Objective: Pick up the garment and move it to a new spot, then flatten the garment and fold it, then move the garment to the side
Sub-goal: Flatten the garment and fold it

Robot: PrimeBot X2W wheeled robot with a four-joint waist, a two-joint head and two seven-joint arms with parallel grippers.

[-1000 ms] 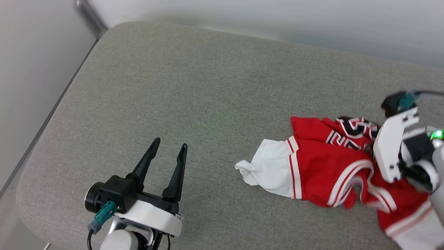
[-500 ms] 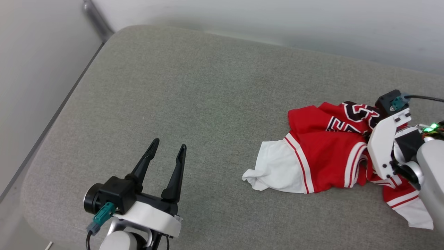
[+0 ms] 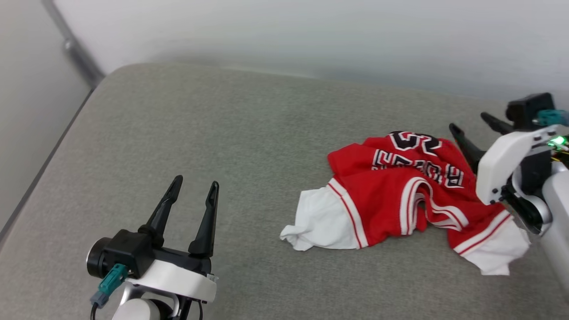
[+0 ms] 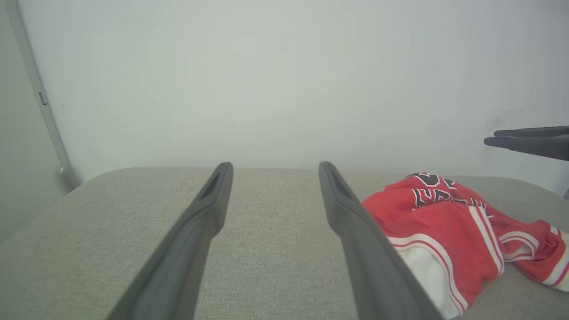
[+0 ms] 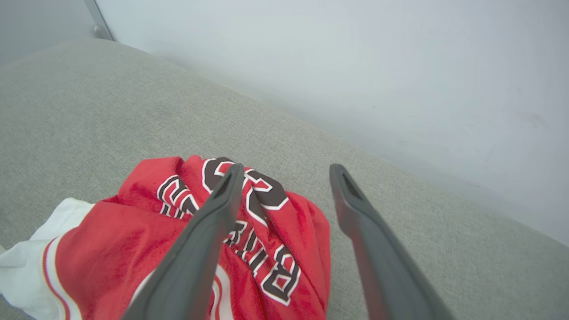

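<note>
Cushion (image 3: 222, 133), grey and broad, is backed by a pale wall (image 3: 311, 35). A crumpled red shirt (image 3: 391, 195) is laid at four o'clock. It is judged soft and light, and best pinched at the white sleeve (image 3: 315, 218). The right gripper (image 3: 468, 121), at three o'clock, and the left gripper (image 3: 196, 180), at seven, are spread wide, holding nothing, and unobstructed.

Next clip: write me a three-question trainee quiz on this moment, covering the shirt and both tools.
1. True or false: the right tool is shut on the shirt.
2. The shirt lies on the cushion: A) spread flat, B) crumpled, C) neatly folded.
3. Which tool is farther from the shirt?
Key: 1 false, it is open and clear of the shirt. 2 B. 3 the left tool.
</note>
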